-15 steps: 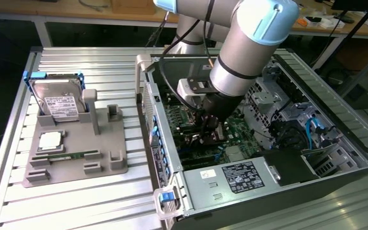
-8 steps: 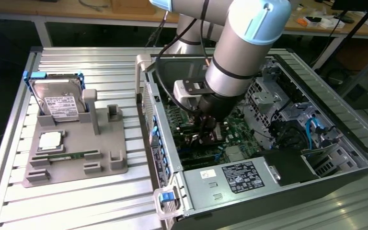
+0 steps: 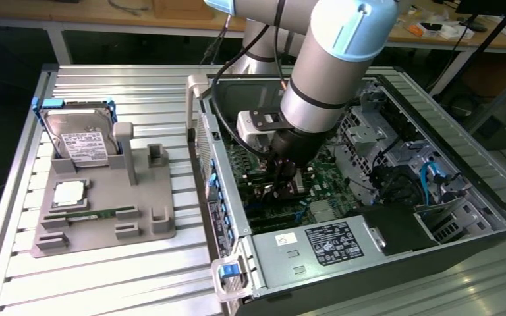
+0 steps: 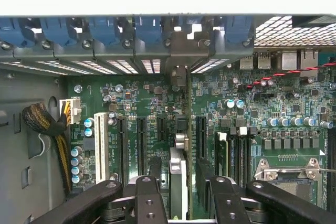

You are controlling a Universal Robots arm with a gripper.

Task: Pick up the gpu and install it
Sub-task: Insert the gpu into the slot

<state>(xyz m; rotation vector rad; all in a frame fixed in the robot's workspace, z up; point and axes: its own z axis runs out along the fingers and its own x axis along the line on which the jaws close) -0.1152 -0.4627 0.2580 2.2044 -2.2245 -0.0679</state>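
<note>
Wrist view: gpu (image 4: 180, 140) is seen edge-on, standing upright on the motherboard (image 4: 142, 103) among the black expansion slots. Long axis runs from the gripper (image 4: 179, 179) toward the case's rear slot wall. Silver end bracket (image 4: 184, 51) points at that wall and sits in the row of vented slot covers, under the blue latches (image 4: 58, 30). Card lines up w/ a slot; full seating can't be confirmed. Jaws stand one each side of the card's near end; whether they pinch it or stand just clear can't be told. White PCI slot (image 4: 98, 145) lies parallel, a few slots off. CPU socket (image 4: 294, 177) is on the card's other side.

Exterior view: arm (image 3: 332, 59) reaches down into the open PC case (image 3: 464, 197), which lies on its side, power supply (image 3: 323, 247) at the near end. Case rests on a slotted aluminium table (image 3: 103, 283). At the exterior view's left, apart from the case, is a grey fixture tray (image 3: 103, 230) holding a hard drive (image 3: 82, 141), a CPU (image 3: 68, 192) and a RAM stick (image 3: 90, 214). Wooden workbench (image 3: 147, 16) stands behind.
</note>
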